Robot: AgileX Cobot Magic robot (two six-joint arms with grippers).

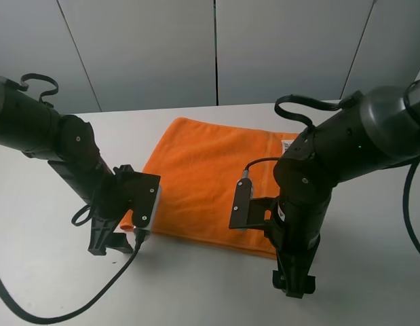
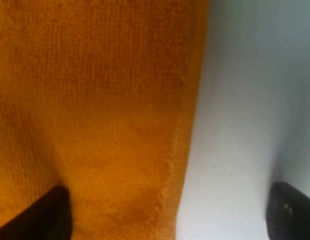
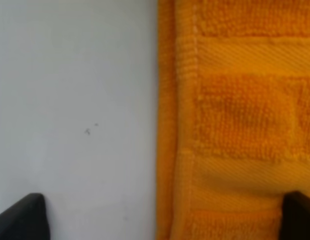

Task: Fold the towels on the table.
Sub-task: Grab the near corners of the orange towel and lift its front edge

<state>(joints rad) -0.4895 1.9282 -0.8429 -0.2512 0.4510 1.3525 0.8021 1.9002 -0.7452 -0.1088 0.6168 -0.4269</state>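
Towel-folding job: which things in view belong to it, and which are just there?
Belongs to the job: orange towel; white table; left gripper and right gripper, each open across a towel edge.
Just there: grey wall panels behind the table.

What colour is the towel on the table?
Bright orange towel, with woven stripe bands; clearest in the right wrist view.

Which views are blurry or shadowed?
Left wrist: soft throughout, towel pile smeared, table shaded grey. Right wrist: towel bands crisp, only the fingertips blurred. Exterior high: sharp, even light, faint shadows under the arms, no glare.
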